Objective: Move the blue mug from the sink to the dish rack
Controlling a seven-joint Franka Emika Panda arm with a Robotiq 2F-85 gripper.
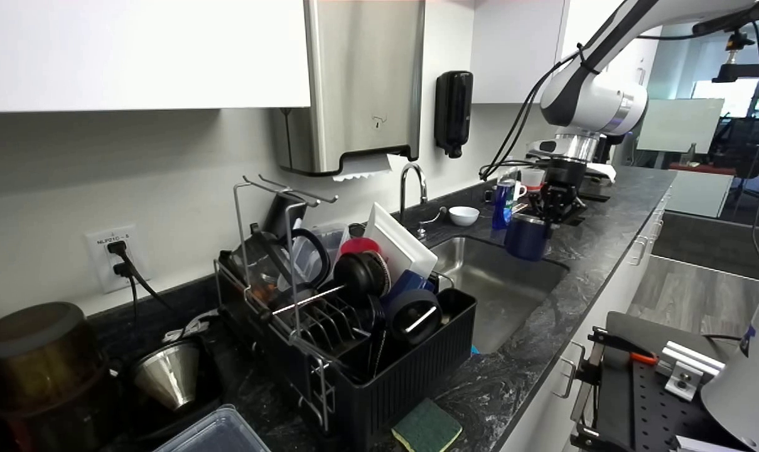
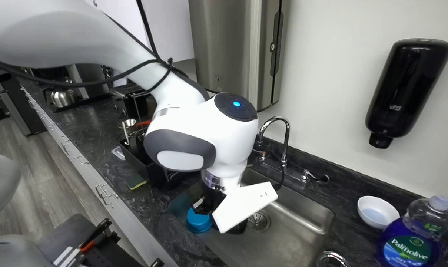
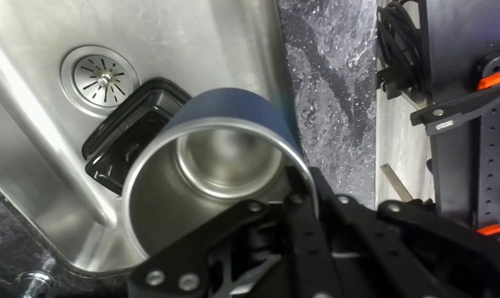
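Mug (image 3: 237, 103), blue outside and bare steel within, hangs mouth up over the stainless-steel sink (image 3: 179, 37), seemingly clear of its floor; no handle shows. The gripper (image 3: 307, 184) has it by the rim, closed down to the thickness of the wall, one finger inside the mouth and its mate against the outer side. Below, a black container (image 3: 130, 136) lies just beside the drain strainer (image 3: 103, 78).

The step in hand looks to be the carry. Pinched at one edge only, the mug may swing or twist, so travel gently and keep it level. Raise it enough to pass the side of the dish rack (image 1: 417, 358), and stay away from the faucet (image 2: 285, 146). The rack is crowded, with a white square dish (image 1: 399, 248) leaning in it, so choose a gap before lowering, and part the fingers only once the base bears weight.
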